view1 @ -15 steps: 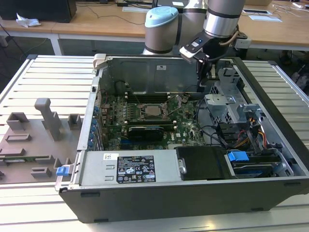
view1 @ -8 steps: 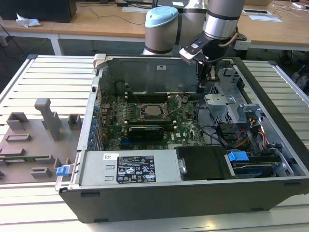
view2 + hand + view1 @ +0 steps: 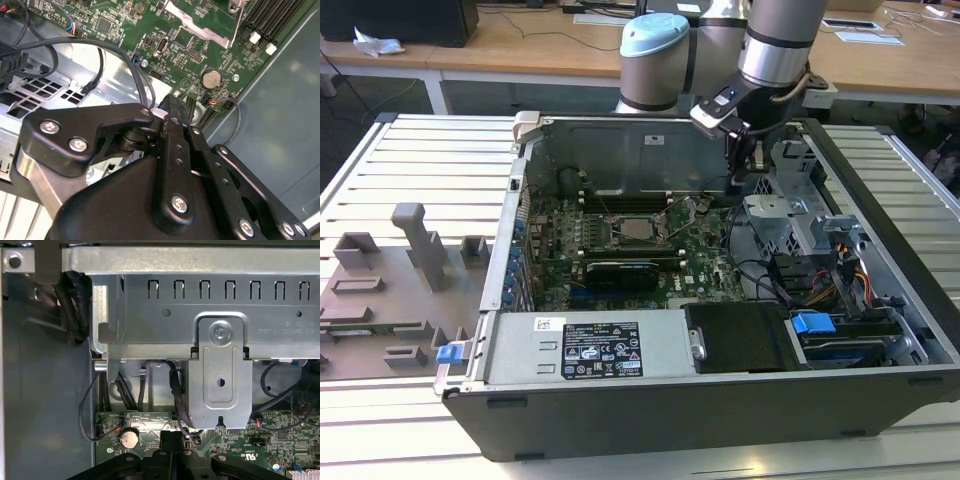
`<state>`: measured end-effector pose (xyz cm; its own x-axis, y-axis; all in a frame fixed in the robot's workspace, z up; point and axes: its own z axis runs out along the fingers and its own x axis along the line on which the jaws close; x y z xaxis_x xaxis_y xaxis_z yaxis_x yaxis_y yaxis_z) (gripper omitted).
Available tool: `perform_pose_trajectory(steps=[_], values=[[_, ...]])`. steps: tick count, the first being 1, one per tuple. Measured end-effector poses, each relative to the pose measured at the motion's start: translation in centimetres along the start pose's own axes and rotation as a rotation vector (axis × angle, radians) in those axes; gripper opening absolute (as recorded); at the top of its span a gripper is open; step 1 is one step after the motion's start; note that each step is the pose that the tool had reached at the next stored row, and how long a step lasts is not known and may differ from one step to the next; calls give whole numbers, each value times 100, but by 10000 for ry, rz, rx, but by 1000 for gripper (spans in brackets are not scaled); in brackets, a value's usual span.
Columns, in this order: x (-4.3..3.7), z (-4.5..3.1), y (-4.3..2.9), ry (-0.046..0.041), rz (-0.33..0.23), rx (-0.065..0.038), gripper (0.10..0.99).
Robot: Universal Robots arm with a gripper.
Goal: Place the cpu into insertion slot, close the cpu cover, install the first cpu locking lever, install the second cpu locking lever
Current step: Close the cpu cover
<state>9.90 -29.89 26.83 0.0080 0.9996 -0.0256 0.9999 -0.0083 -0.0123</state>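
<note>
A big dark grey metal computer case (image 3: 670, 410) lies open on a table, and a flat green circuit board (image 3: 710, 250) sits inside it. In the exterior view, the small flat square cpu (image 3: 640, 230) with its dull silver-grey top lies in the square insertion slot (image 3: 666, 240) with the silvery metal rim, near the middle of the board. The thin silvery metal frame of the cpu cover (image 3: 640, 216) is in view, but I cannot tell if it is raised open or locked down. The robot's black metal gripper (image 3: 742, 175) points down into the case. It is well apart from the slot, toward the exterior view's right, near the far wall. In both wrist views its two fingers are pressed together with nothing between them (image 3: 171, 100) (image 3: 172, 436). The tips hang just above the edge of the green board (image 3: 280, 440), near a round silver coin battery (image 3: 211, 78) (image 3: 130, 438). Thin black cables (image 3: 175, 385) run past a shiny grey metal bracket (image 3: 220, 385) close by.
</note>
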Motion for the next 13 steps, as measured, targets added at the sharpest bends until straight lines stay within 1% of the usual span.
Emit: perform_pose_trajectory(steps=[13], values=[[3,168,-107,-1,-2,1,106]])
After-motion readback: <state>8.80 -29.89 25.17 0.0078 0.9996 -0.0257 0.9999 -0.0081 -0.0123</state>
